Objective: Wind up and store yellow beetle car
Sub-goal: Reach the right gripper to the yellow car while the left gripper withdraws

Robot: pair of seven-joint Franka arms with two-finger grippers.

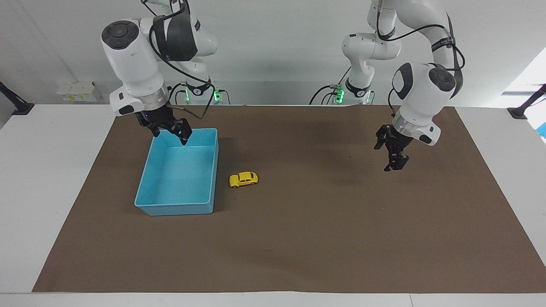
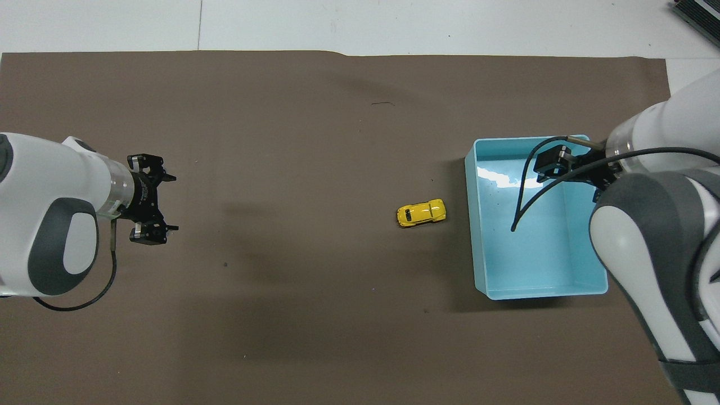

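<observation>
The yellow beetle car (image 1: 243, 179) (image 2: 421, 212) stands on its wheels on the brown mat. It is just beside the blue tray (image 1: 177, 209) (image 2: 540, 292), on the side toward the left arm's end of the table. My right gripper (image 1: 170, 137) (image 2: 562, 169) hangs open and empty over the tray. My left gripper (image 1: 394, 160) (image 2: 166, 202) hovers open and empty over bare mat, well away from the car toward the left arm's end.
The brown mat (image 1: 320, 238) (image 2: 309, 112) covers most of the white table. The tray holds nothing. Bare mat lies between the car and the left gripper.
</observation>
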